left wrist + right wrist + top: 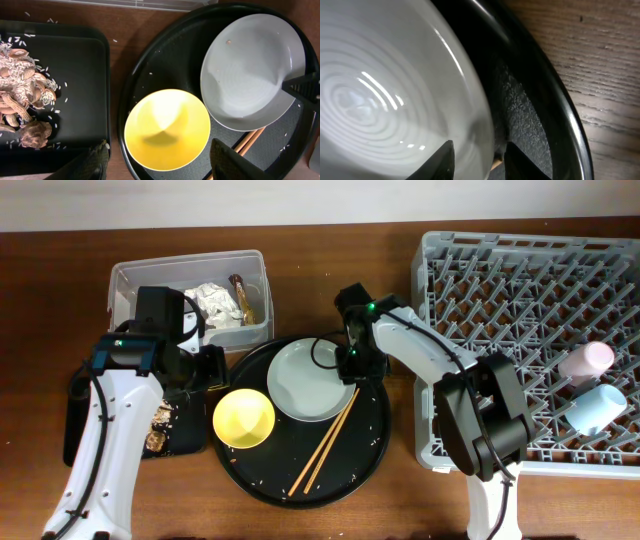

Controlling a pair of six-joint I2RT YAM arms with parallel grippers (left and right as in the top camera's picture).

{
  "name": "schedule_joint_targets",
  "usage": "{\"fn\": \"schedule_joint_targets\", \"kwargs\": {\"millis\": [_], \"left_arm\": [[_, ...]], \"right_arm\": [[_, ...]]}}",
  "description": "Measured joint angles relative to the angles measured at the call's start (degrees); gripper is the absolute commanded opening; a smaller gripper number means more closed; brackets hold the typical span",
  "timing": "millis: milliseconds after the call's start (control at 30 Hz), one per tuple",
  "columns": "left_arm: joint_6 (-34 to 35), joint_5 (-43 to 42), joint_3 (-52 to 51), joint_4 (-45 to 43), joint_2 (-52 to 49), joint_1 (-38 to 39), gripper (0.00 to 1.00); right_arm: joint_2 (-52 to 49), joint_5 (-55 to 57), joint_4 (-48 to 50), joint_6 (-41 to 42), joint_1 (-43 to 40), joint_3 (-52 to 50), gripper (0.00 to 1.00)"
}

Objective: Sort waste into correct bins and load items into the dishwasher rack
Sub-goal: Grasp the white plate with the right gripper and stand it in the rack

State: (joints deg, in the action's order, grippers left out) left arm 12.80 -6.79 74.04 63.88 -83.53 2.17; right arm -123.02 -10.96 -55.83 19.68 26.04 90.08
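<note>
Plate (305, 380), bowl (243, 418), chopsticks (325, 442) unracked | cups (597, 408) racked | waste (20, 95) binned | your left claw (160, 156) open, right claw (477, 159) open round plate

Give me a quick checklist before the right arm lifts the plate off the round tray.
1. Right jaws astride the plate rim: ok, one either side.
2. Grip closed: not yet.
3. Chopsticks clear of plate: not ok, tips lie under its edge.
4. Yellow bowl clear of plate: cannot tell, rims look close.
5. Left jaws away from plate: ok, open above the bowl.
6. Free pegs in dishwasher rack: ok; pink cup and blue cup only at its right edge.
</note>
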Motion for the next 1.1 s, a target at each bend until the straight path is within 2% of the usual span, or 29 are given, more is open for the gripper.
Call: {"fn": "schedule_joint_targets", "kwargs": {"millis": [133, 200, 233, 400, 533, 767, 967, 1100], "left_arm": [[0.0, 0.0, 0.0, 0.3, 0.0, 0.0, 0.64], [0.0, 0.0, 0.0, 0.3, 0.0, 0.0, 0.64], [0.0, 0.0, 0.0, 0.3, 0.0, 0.0, 0.64], [0.0, 0.0, 0.0, 0.4, 0.0, 0.0, 0.64], [0.0, 0.0, 0.0, 0.4, 0.0, 0.0, 0.64], [0.0, 0.0, 0.0, 0.4, 0.0, 0.0, 0.64], [0.0, 0.0, 0.0, 0.4, 0.0, 0.0, 0.64], [0.0, 0.0, 0.0, 0.3, 0.0, 0.0, 0.64]], "right_arm": [[0.0, 0.8, 1.3, 0.4, 0.0, -1.1, 0.20], [0.0, 1.0, 2.1, 0.8, 0.0, -1.1, 0.07], [0.0, 0.6, 2.5, 0.8, 0.0, -1.1, 0.04], [0.1, -0.7, -2.1, 0.9, -2.1, 1.7, 0.04], [2.2, 0.4, -7.7, -1.7, -5.4, 8.3, 0.04], [14.9, 5.9, -11.7, -3.8, -10.0, 13.7, 0.04], [25.9, 18.8, -11.2, -7.1, -20.8, 13.7, 0.04], [28.0, 30.7, -4.9, -9.2, -29.9, 13.9, 0.04]]}}
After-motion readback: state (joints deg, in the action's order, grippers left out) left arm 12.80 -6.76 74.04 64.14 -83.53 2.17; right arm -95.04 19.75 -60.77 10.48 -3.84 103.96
